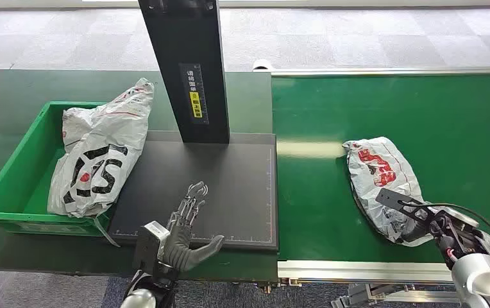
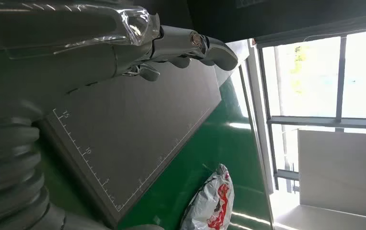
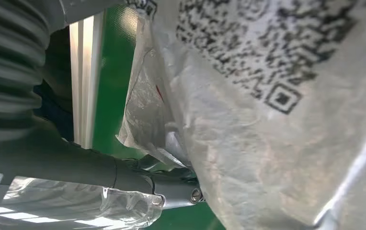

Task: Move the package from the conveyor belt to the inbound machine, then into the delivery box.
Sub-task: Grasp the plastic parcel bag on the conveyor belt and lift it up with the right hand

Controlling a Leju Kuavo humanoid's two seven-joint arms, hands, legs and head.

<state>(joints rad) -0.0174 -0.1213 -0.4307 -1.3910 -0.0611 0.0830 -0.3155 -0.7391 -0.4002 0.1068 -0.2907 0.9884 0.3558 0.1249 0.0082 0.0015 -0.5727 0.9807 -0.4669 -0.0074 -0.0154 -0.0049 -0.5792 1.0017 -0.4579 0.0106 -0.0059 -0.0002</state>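
Your largest surface is the green conveyor belt (image 1: 422, 109), filling the right half of the head view. Left of it sits the dark table (image 1: 24, 90), which carries the black inbound machine: a flat scale plate (image 1: 229, 186) with ruler marks along its edges and a dark post (image 1: 188, 64) rising from its far edge.

At the table's left edge you have the green delivery box (image 1: 11, 186). A white bag with black lettering (image 1: 98, 160) lies in it, leaning over the box's right wall toward the plate.

The package (image 1: 380, 176) you need, a white poly bag with red print, lies on the belt close to its near edge, well apart from the plate. In the left wrist view you see it (image 2: 212, 203) on the green beyond the plate's corner.

Your right hand (image 1: 431, 224) is at the package's near end, touching it. In the right wrist view the thumb (image 3: 171, 191) lies against the crinkled bag (image 3: 277, 120), but you cannot tell whether the fingers have closed on it.

Your left hand (image 1: 188, 234) hovers over the plate's near edge, fingers (image 1: 194, 196) spread wide and holding nothing.
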